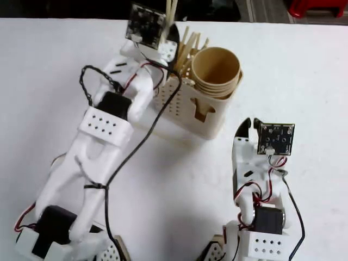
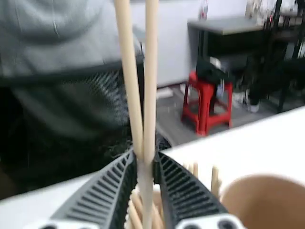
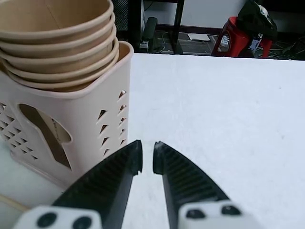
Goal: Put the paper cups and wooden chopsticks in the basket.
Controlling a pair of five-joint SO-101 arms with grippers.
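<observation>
Left claw (image 2: 145,161) over the basket (image 1: 202,117), clamped on two chopsticks (image 2: 151,71).

The chopsticks' long axis is near vertical, and their lower ends point into the basket compartment directly beneath the claw, beside the stacked paper cups (image 1: 217,68). More sticks (image 1: 191,41) stand in that compartment. The right claw (image 3: 147,156) sits low on the worktop (image 1: 304,81), just beside the basket's cup end, narrow and holding nothing. The left arm is judged better placed for the drop. A red stool (image 2: 207,102) stands on the floor beyond the worktop.
</observation>
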